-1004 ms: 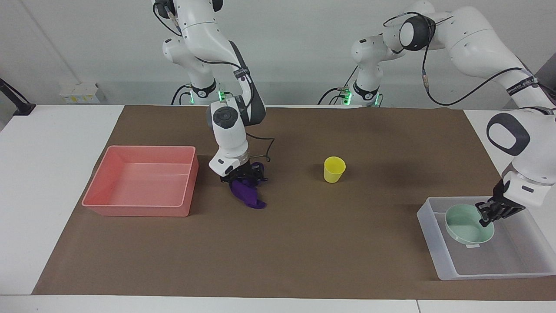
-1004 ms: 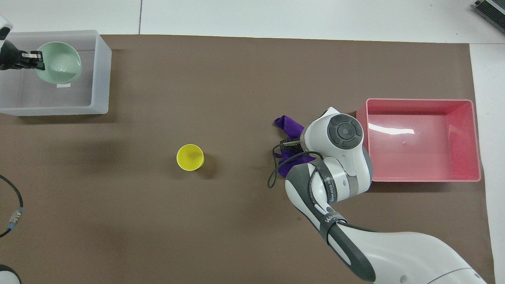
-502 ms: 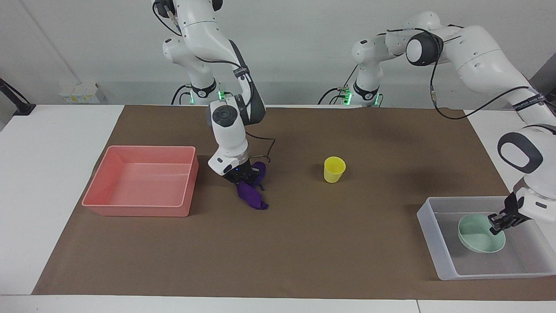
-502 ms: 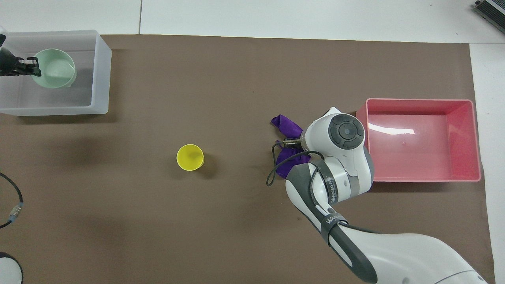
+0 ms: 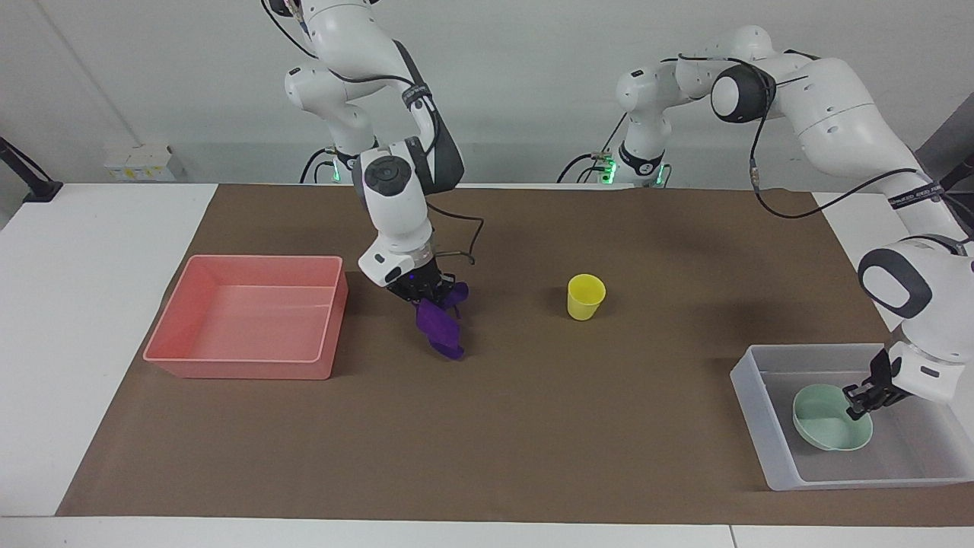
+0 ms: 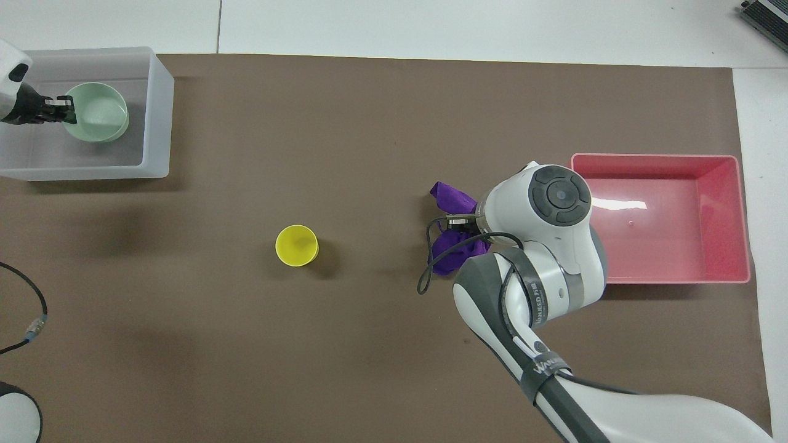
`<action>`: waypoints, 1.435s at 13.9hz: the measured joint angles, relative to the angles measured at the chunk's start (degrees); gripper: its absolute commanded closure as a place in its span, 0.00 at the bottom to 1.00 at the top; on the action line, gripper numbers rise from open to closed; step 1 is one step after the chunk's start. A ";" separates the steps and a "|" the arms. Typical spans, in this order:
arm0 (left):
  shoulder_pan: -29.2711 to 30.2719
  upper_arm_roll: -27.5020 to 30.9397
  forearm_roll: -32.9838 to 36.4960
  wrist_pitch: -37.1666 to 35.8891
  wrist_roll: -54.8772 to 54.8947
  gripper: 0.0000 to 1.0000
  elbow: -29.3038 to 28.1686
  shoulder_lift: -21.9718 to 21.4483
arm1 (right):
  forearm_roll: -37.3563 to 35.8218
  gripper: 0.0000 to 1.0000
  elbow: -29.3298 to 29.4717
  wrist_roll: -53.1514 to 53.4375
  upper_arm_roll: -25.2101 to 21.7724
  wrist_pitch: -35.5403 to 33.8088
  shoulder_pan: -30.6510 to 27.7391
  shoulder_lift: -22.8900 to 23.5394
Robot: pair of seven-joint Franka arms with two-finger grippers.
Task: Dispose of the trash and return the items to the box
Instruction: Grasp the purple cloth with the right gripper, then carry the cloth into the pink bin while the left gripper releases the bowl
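Note:
My right gripper (image 5: 426, 298) is shut on the purple cloth (image 5: 438, 326), which hangs from it over the brown mat beside the pink tray. In the overhead view the right wrist covers part of the cloth (image 6: 452, 197). My left gripper (image 5: 860, 399) is low inside the translucent box (image 5: 753, 403), shut on the rim of the mint-green bowl (image 5: 829, 430), which sits tilted in the box. The overhead view shows the left gripper (image 6: 61, 111), bowl (image 6: 98, 114) and box (image 6: 157, 111) too. The yellow cup (image 5: 586, 295) stands upright mid-mat, also in the overhead view (image 6: 297, 245).
A pink rectangular tray (image 5: 236, 369), with nothing in it, sits at the right arm's end of the table, seen also in the overhead view (image 6: 742, 215). A brown mat covers the table. A cable (image 6: 24, 332) loops from the left arm.
My right gripper has risen, lifting the purple cloth so that it hangs. My left gripper has lowered the bowl deeper into the translucent box.

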 measured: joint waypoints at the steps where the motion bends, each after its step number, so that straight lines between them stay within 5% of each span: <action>1: 0.00 0.00 0.00 0.11 0.00 0.77 -0.20 0.00 | 0.00 1.00 0.96 0.25 -0.12 -3.27 -0.02 -1.68; 2: 0.00 -0.01 0.01 0.11 0.00 0.64 -0.31 0.00 | 0.00 1.00 1.97 0.27 -0.36 -6.82 -0.08 -3.43; 4: 0.00 -0.01 0.14 -0.01 0.00 0.54 -0.36 0.00 | -0.03 1.00 3.77 0.27 -0.79 -13.07 -0.95 -6.98; 8: -0.03 -0.21 0.72 -0.26 0.02 0.05 -0.28 -0.78 | -0.84 1.00 8.13 -1.53 -1.00 -21.64 -6.53 -11.17; 14: -2.30 -0.93 1.24 -5.45 0.13 0.00 -1.23 -7.87 | -3.00 1.00 12.15 -16.60 -1.39 -24.80 -18.94 -11.02; 20: -8.08 -1.35 1.25 -6.65 -0.48 0.00 -18.65 -23.55 | -3.03 1.00 1.24 -32.52 -1.58 -4.99 -29.52 -6.56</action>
